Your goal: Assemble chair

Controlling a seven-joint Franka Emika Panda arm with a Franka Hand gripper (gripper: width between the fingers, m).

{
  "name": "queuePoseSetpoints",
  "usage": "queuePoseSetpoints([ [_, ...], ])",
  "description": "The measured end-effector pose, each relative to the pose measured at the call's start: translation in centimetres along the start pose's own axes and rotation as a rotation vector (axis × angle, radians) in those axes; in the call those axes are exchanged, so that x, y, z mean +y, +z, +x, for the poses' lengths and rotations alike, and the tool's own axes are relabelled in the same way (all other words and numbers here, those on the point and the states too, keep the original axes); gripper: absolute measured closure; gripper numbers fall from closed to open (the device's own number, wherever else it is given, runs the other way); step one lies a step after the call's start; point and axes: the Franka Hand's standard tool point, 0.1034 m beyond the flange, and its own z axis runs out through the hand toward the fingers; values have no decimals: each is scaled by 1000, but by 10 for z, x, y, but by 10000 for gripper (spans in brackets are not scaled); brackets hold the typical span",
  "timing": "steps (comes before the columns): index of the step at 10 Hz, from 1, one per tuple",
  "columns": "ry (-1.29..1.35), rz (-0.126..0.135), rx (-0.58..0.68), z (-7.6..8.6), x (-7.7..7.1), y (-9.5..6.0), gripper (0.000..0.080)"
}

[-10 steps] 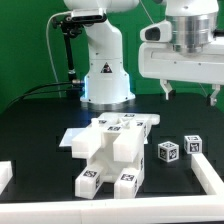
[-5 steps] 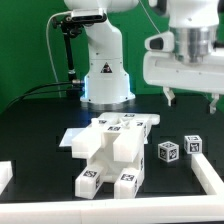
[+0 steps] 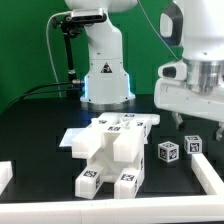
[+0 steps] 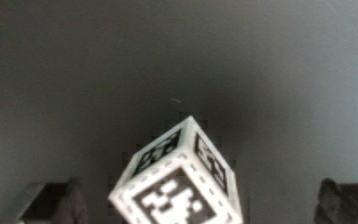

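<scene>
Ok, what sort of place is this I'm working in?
Most likely a robotics lab bench, not a home or workshop: a black table fenced by low white rails, a plain green backdrop, and white chair parts covered in square marker tags.

This is a robotics lab bench. A white robot arm base (image 3: pixel 105 75) stands at the far side of a matt black table (image 3: pixel 35 130) edged by a low white rail (image 3: pixel 100 217), with a plain green backdrop (image 3: pixel 25 50) behind. The white chair pieces (image 3: pixel 110 150) bear printed black-and-white square tags, and a black cable (image 3: pixel 45 87) trails at the exterior view's left.
</scene>
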Motion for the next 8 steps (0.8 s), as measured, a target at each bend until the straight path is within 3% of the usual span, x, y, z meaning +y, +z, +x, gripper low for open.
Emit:
queuePoseSetpoints([
  [4,-3,-27,2,6,3,21,151],
  [6,-4,-25,5,6,3,22,160],
  [7,-4,-25,5,6,3,22,370],
  [8,-4,-24,6,6,2,21,370],
])
